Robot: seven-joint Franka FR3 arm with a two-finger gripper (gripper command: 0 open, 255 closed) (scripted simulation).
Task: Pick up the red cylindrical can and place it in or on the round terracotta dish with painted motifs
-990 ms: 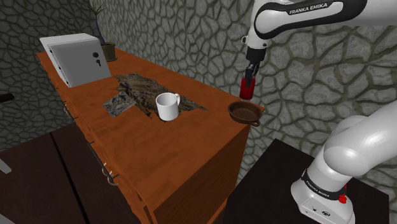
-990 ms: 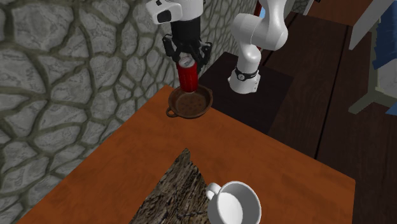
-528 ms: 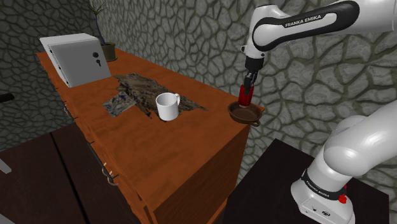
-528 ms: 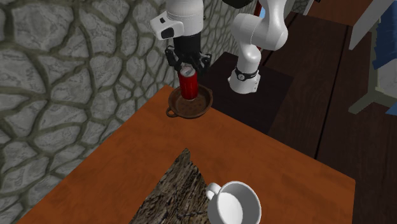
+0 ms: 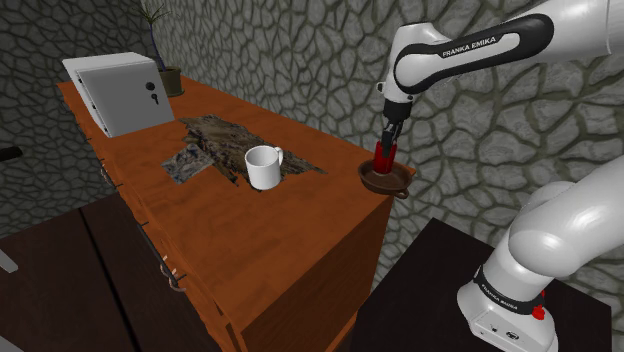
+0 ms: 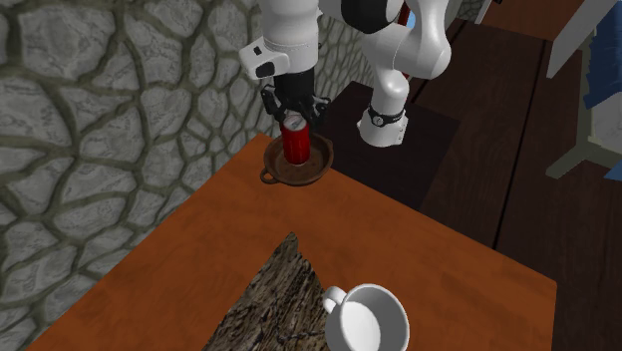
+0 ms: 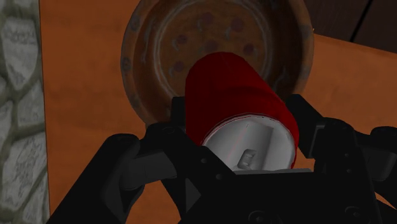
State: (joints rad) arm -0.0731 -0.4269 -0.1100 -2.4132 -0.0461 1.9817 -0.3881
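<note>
The red can (image 5: 383, 158) stands upright inside the round brown dish (image 5: 368, 181), at the corner of the wooden cabinet top next to the stone wall. My gripper (image 5: 387, 140) comes straight down on the can, its fingers clasped around the upper part. From the second exterior view the can (image 6: 293, 142) sits in the middle of the dish (image 6: 317, 166) with the gripper (image 6: 292, 114) on its top. In the wrist view the can (image 7: 235, 89), silver lid toward the camera, fills the space between my fingers (image 7: 180, 118), and the dish (image 7: 149, 57) with faint painted spots lies behind it.
A white mug (image 5: 263, 166) stands mid-cabinet on a dark patterned mat (image 5: 225, 133). A white box (image 5: 120, 92) and a potted plant (image 5: 165, 72) sit at the far end. The dish lies close to the cabinet's edge; the stand (image 5: 500, 300) is below.
The gripper has come down with the can: a second ago the can hung above the dish, now its base is inside the dish. Mug and mat have not moved.
</note>
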